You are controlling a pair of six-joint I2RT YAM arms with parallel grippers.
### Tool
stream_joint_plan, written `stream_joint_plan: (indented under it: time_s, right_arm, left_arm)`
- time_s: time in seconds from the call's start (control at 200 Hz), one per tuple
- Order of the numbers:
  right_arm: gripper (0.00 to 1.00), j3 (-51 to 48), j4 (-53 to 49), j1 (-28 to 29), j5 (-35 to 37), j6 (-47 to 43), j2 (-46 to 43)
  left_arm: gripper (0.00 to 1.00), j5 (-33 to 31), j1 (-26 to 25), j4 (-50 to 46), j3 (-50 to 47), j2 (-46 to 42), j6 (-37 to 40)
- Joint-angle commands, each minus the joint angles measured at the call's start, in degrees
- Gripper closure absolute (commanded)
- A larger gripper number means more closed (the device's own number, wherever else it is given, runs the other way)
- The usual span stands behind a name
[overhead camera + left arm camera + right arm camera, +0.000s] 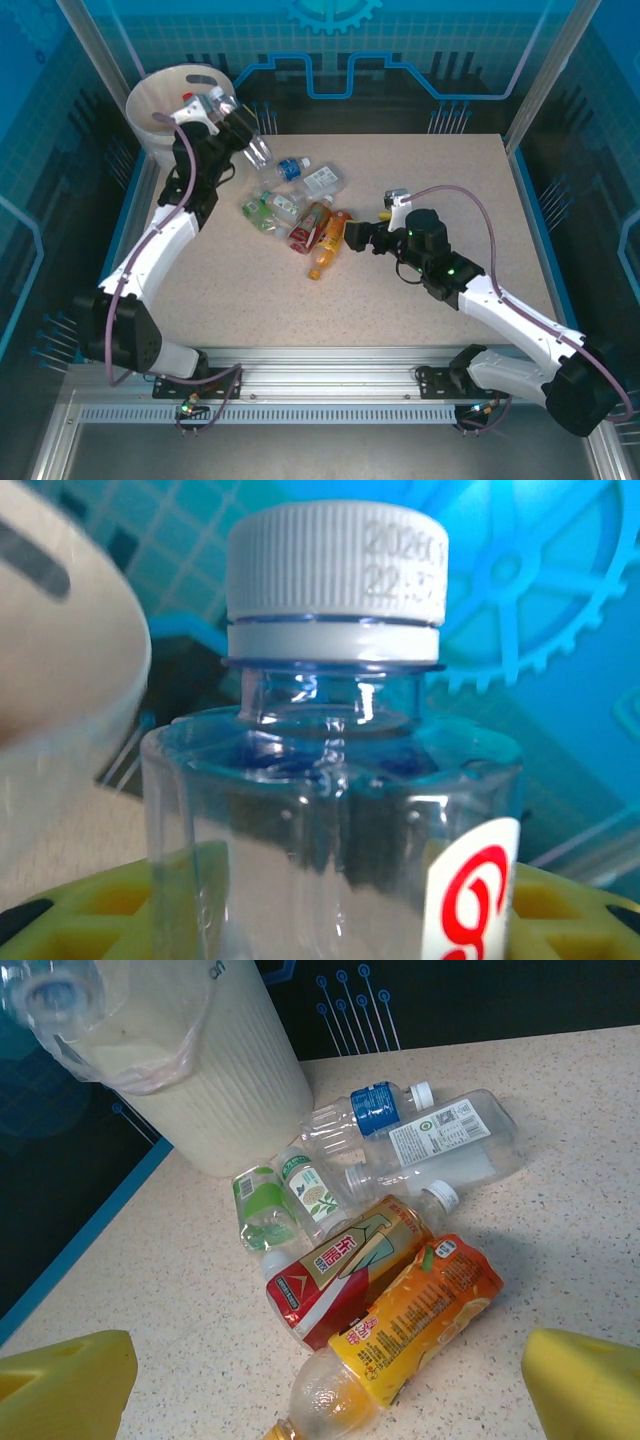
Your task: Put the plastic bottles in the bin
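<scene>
We see one clear bottle [258, 151] gripped in the left tool [247, 138], whose jaws are closed tight on its body. In the left wrist view its white ribbed cap [335, 560] stands near the top of the frame. A red-and-white label shows at lower right, and the tool's yellow fingers [85, 910] show at the bottom on either side of the bottle. In the overhead view this bottle is in the upper left, just right of the bin [150, 95], which stands at the upper left corner of the tabletop [450, 190]. The bin is cream-white and ribbed, with a clear liner [165, 1065] hanging over its rim.

The other bottles [300, 210] lie on their sides in a loose heap near the middle of the tabletop, below and right of the bin in the overhead view. In the right wrist view an orange bottle [420, 1325] lies lowest, touching a red-label bottle [345, 1270] on its upper left. Two small green-label bottles [262, 1205] lie further left, near the foot of the bin. A blue-label bottle [375, 1110] and a larger white-label bottle [440, 1140] lie higher in the frame.

The right tool [357, 236] sits just right of the heap, near the centre of the overhead view, its jaws spread wide with nothing gripped. Its yellow fingers [65, 1385] show in the two bottom corners of the right wrist view.
</scene>
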Motion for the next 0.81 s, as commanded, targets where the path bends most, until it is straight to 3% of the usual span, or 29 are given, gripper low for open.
stream_joint_plan:
  time_s: [0.0, 0.17, 0.395, 0.63, 0.8]
  right_arm:
    - [0.0, 2.18, -1.07, -0.48, -0.61, -0.24, 0.25]
    - [0.0, 2.15, -2.79, -0.42, -0.48, -0.06, -0.69]
    - [0.0, 1.23, -3.69, -0.45, 0.67, 0.81, -1.77]
    - [0.0, 1.65, -4.29, -0.43, 0.42, 1.18, -1.25]
    - [0.0, 2.49, -4.84, -0.46, 0.23, 1.21, -0.59]
  left_arm:
    - [0.46, -5.23, 2.66, 5.74, 3.65, 3.61, 1.22]
    - [0.46, -5.85, 7.14, 5.19, 11.9, 9.01, 0.63]
    - [0.44, -0.92, 12.12, 4.19, 21.22, 14.33, -2.01]
    - [0.45, -7.05, 14.37, -0.89, 27.12, 19.73, -0.11]
    - [0.44, -7.58, 15.0, -6.55, 34.49, 25.68, 0.27]
